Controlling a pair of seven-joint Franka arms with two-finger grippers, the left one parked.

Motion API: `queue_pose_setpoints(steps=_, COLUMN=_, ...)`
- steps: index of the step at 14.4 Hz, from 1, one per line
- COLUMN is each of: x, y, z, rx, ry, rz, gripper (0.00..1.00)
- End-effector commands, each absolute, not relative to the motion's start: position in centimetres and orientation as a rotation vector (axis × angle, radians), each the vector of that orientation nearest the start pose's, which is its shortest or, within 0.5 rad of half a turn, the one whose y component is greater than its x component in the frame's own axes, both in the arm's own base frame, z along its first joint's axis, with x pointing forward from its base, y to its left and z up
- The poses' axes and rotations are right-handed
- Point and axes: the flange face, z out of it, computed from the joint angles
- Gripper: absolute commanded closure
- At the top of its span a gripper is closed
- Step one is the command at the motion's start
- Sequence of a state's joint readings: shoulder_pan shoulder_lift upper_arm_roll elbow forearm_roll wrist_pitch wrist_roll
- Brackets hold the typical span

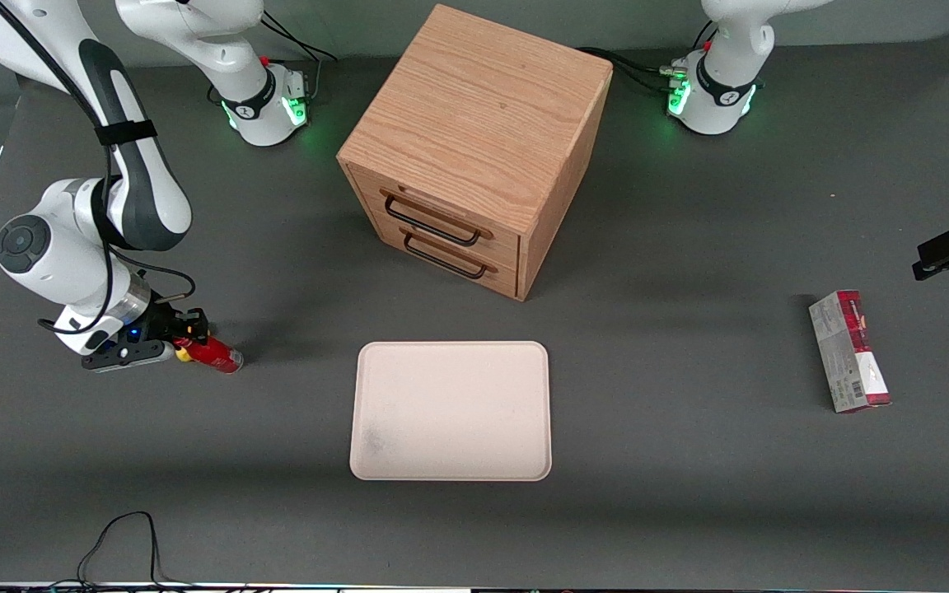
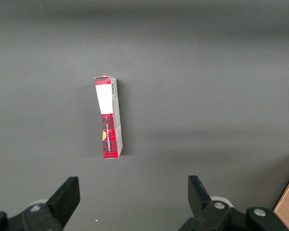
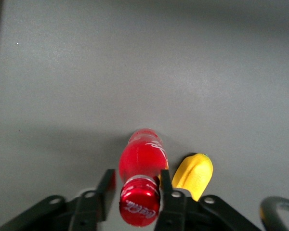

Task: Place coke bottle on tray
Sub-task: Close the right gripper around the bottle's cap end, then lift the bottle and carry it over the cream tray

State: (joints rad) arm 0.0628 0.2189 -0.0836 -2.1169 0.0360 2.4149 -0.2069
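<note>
The dark grey worktop [image 1: 689, 494] fills the scene, and standing tall on it is the wooden two-drawer cabinet [image 1: 474, 148], both drawers looking shut, dark wire handles facing the front camera. Nearer the front camera than the cabinet, and just in front of its drawers, lies the tray [image 1: 451, 412], flat, pale beige, nothing on it. Toward the parked arm's end of the worktop a red-and-grey carton [image 1: 848, 351] lies flat, well apart from the tray.

Now to the action at the working arm's end: the hand [image 1: 188, 336] is raised well above the worktop, well apart from the tray. The coke bottle [image 3: 140, 180] stands upright there, and the wrist camera shows a black finger [image 3: 106, 188] on each side of its neck, just below the red cap. They appear to be closing on the bottle, so I call it not yet clamped on the bottle, and real contact is hard to confirm. Touching or just beside the bottle sits a small yellow oval object [image 3: 193, 175], outside the fingers.
</note>
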Motion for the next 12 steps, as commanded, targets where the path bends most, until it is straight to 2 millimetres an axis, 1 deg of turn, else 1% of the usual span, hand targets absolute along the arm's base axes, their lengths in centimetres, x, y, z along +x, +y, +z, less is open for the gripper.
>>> queue_pose_setpoints(steps=1, x=58.4, y=-1.0, z=32.5, rx=-3.123, ry=-0.294, rz=-0.140, gripper=1.00)
queue_pose_setpoints(steps=3, x=58.7, y=-1.0, z=33.0, rx=-3.122, ry=-0.290, rz=-0.133, gripper=1.00)
queue_pose_setpoints(steps=4, x=59.3, y=-1.0, z=34.1, rx=-3.121, ry=-0.289, rz=-0.145, gripper=1.00)
queue_pose_setpoints(steps=5, x=60.0, y=-0.9, z=35.6, rx=-3.119, ry=-0.293, rz=-0.122, gripper=1.00)
queue_pose_setpoints(steps=8, x=62.1, y=-1.0, z=42.5, rx=-3.112, ry=-0.298, rz=-0.031, gripper=1.00)
queue_pose_setpoints(steps=10, x=62.7, y=-1.1, z=47.1, rx=-3.110, ry=-0.300, rz=0.002, gripper=1.00)
queue_pose_setpoints(steps=12, x=62.8, y=-1.4, z=51.9, rx=-3.111, ry=-0.299, rz=0.029, gripper=1.00)
